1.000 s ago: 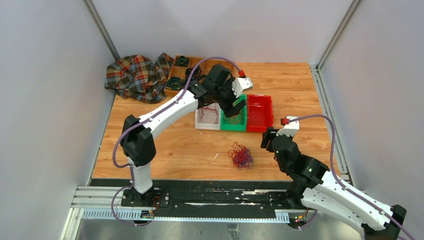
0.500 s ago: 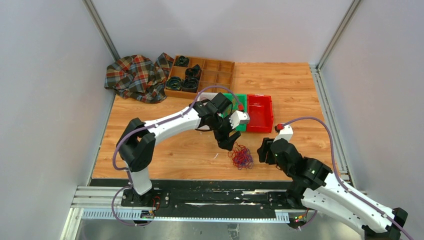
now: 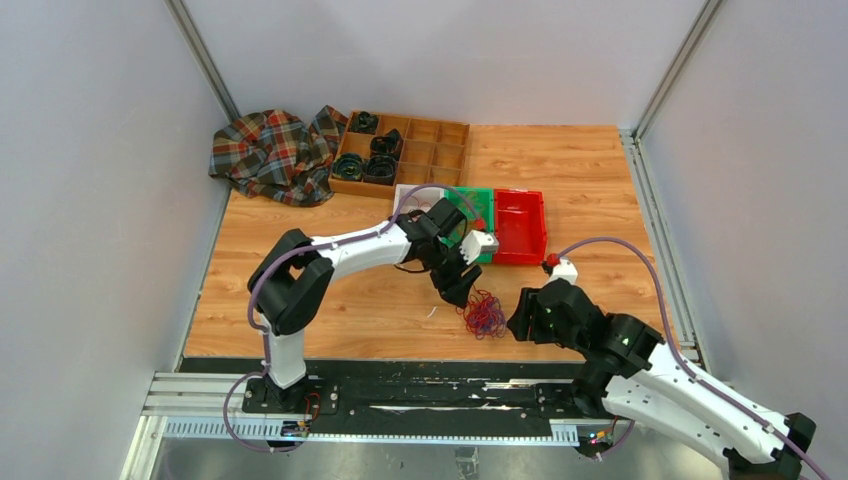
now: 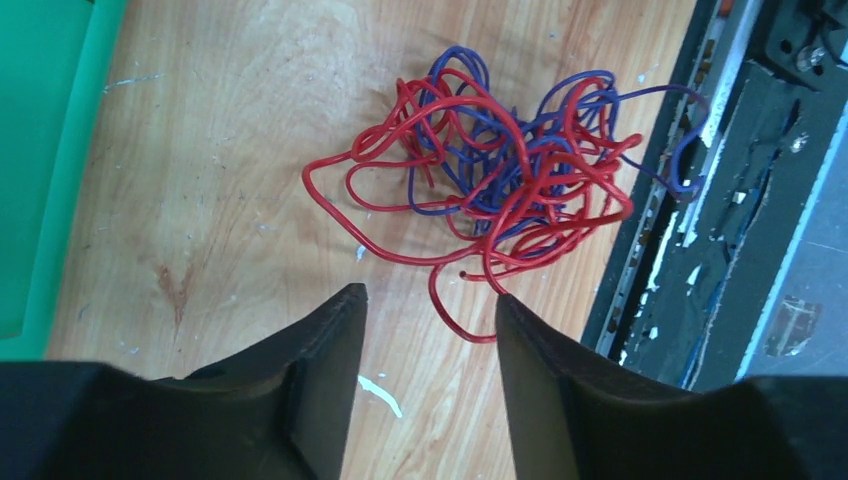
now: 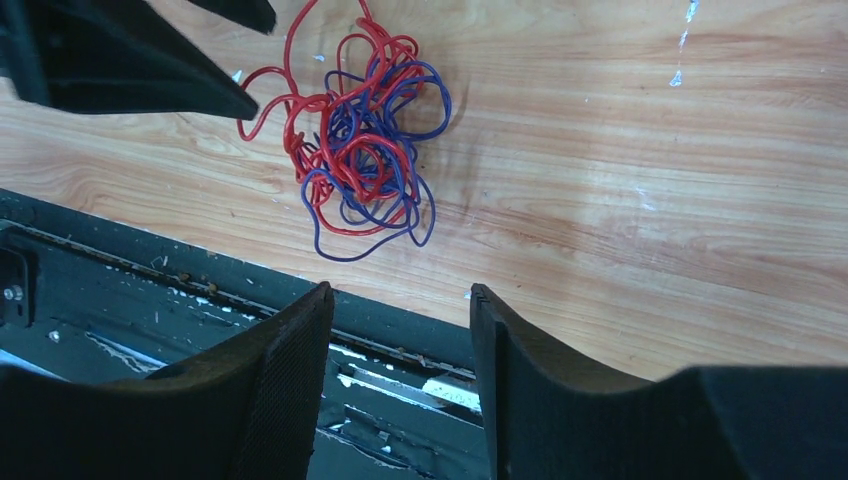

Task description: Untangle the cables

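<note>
From above, the cables (image 3: 484, 313) sit clumped lower centre on the tabletop (image 3: 380, 310), between the left hand (image 3: 458, 290) and right hand (image 3: 522, 318). Left wrist: the tangle runs left-right, a purple loop reaching the black rail (image 4: 720, 200); that hand is spread, empty. Right wrist: the tangle runs top-bottom; that hand is spread, empty.

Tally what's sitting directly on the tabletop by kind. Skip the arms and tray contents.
Plastic bins: 3 (white, green, red)
Wooden tray: 1
Plaid cloth: 1
Cable tangle: 1 (red and blue strands)
Total: 6
</note>
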You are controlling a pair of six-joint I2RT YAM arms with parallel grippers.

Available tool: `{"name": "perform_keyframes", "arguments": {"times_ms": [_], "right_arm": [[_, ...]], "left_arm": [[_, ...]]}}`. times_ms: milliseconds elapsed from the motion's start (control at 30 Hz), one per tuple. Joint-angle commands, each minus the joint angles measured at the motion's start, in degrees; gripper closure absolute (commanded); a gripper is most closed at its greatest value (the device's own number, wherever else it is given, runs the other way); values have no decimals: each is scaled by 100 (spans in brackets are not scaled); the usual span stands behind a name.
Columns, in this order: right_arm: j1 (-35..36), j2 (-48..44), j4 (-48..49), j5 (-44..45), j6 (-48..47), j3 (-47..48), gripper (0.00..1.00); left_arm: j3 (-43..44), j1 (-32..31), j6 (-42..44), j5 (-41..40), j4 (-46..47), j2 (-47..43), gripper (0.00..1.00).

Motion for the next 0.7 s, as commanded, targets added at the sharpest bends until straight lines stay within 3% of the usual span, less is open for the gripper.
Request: {"name": "perform_keyframes", "arguments": {"times_ms": [0,167,367,533,667], "right_arm": [[-14,-166,39,201,133,53,47],[-14,-198,297,445,136,5,47],[-14,-248,721,449,253,-307,48],[-14,-292,1025,619,-71,-161,47],[-9,-203,1840,591,-678,-18,44]], "left_arm": [[-66,-45,-72,53,186,217,49],[-181,-42,-132,-38,276,203,61],[-12,-5,45,-339,-7,-188,98],[487,7,806,-923,-856,-871,99],[777,7,1329,-1336,-1462,-1543,99]]}}
